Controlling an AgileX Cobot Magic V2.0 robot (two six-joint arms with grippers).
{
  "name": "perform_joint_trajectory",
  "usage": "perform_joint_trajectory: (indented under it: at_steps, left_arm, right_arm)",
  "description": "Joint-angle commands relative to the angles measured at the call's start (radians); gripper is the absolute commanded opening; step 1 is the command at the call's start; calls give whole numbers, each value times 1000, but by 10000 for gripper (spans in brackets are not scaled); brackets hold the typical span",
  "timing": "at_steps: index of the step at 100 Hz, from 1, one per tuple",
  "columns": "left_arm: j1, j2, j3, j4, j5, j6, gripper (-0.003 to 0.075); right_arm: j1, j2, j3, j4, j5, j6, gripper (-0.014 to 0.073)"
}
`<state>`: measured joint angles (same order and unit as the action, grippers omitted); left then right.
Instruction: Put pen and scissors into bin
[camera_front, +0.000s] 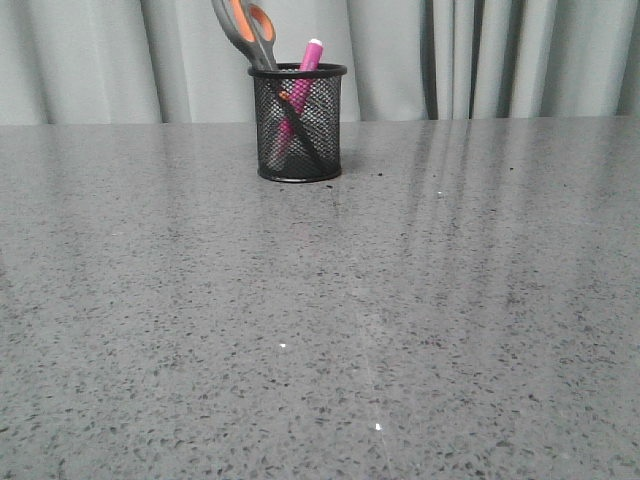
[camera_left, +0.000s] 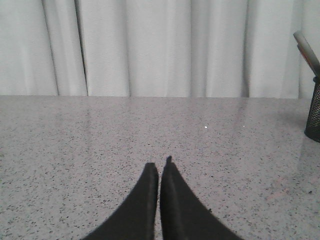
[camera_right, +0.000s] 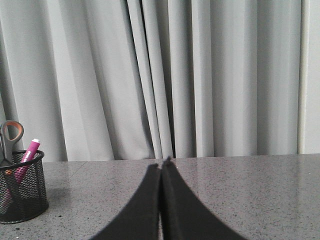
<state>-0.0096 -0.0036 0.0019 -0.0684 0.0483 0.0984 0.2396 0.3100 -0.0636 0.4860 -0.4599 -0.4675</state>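
Note:
The black wire-mesh bin (camera_front: 297, 122) stands at the back of the grey table. The scissors (camera_front: 246, 30) stand in it with their grey and orange handles up and leaning left. The magenta pen (camera_front: 308, 58) stands in it too, its white end up. The right wrist view shows the bin (camera_right: 22, 187), scissors (camera_right: 10, 135) and pen (camera_right: 30, 151) off to one side. The left wrist view shows the bin's edge (camera_left: 314, 112) and a scissors handle (camera_left: 306, 46). My left gripper (camera_left: 159, 166) and right gripper (camera_right: 161, 164) are both shut and empty, low over the table and apart from the bin. Neither shows in the front view.
A grey speckled table (camera_front: 320, 330) fills the front view. A pale pleated curtain (camera_front: 500, 55) hangs behind the table's far edge.

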Motion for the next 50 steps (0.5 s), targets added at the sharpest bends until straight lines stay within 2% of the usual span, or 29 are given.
perform_joint_trajectory:
  at_steps: [1, 39, 50]
  left_arm:
    - [3, -34, 44, -9, -67, -8, -19]
    - [3, -34, 44, -9, -67, -8, -19]
    - [3, -34, 44, -9, -67, -8, -19]
  right_arm:
    - [-6, 6, -27, -14, -57, -8, -69]
    - [-6, 6, -27, -14, -57, -8, -69]
    - [-6, 6, -15, -16, -127, -10, -69]
